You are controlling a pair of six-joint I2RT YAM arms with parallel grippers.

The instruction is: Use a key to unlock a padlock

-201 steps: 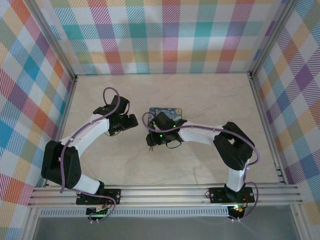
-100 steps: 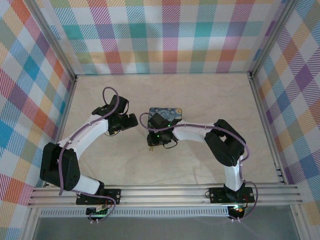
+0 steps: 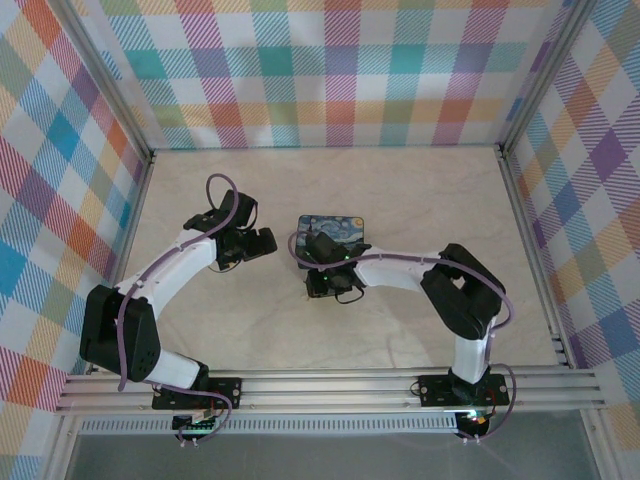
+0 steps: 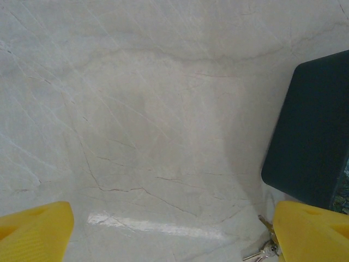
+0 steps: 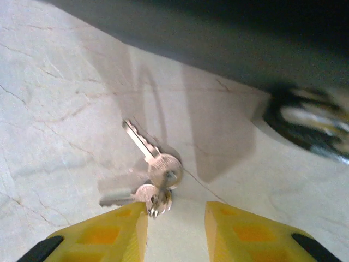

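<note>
**1. Table**. Pale, veined stone-look top, boxed in by plaid walls. Everything below rests on or hangs over it.

**2. Left arm**. It reaches to the centre-left of the top view. The left gripper is held off to the tin's side, probably to leave the work to the other arm. In the left wrist view its yellow fingers sit in the two bottom corners, spread wide with nothing between them.

**3. Right arm**. It bends in from the lower right to the centre of the top view, with the wrist low over the table so the fingers can reach the key.

**4. Tin**. Dark blue with a painted lid, at the centre of the top view (not a task item). It crowds the key from behind, which likely explains the low, steep approach.

**5. Right gripper**. Its yellow pads sit on the bottom edge of the right wrist view. A narrow gap between them shows bare table, and nothing is clamped.

**6. Key**. A small silver bunch lying flat at the centre of the right wrist view, near the tin's shadowed wall. Its ring is at the tip of the picture's left pad and its blade points to the upper left.

**7. Blurred dark-and-pale shape**. At the right edge of the right wrist view, it may be the padlock, but I cannot tell.
</note>
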